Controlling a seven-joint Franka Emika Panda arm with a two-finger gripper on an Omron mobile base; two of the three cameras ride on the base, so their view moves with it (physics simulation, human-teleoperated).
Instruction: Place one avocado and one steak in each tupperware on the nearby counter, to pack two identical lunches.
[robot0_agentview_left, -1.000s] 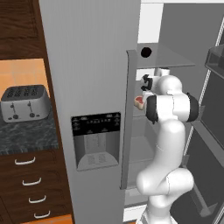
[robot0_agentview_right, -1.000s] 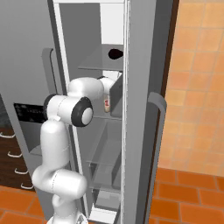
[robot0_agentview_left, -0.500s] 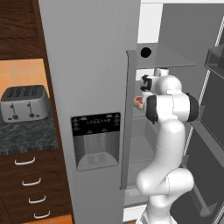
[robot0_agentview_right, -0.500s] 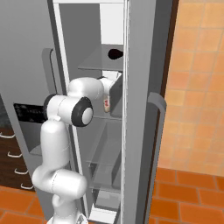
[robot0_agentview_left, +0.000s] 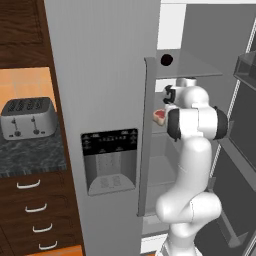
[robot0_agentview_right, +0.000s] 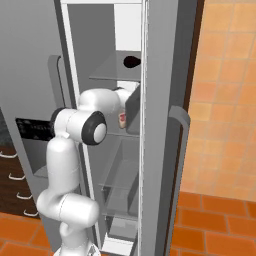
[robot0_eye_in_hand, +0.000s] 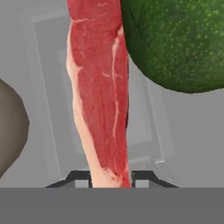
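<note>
Two fingers (robot0_eye_in_hand: 81, 176) were shut on the steak (robot0_eye_in_hand: 101, 87), whose long side ran straight away from them; I saw the avocado (robot0_eye_in_hand: 179, 41) just beside it.

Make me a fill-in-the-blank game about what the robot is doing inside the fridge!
1. The gripper is shut on the red ____.
2. In the hand view, the round bumpy avocado next to the meat is coloured ____.
3. On the counter beside the fridge stands a silver ____.
4. The arm reaches into the fridge, whose door is ____.

Missing words: steak; green; toaster; open
</note>
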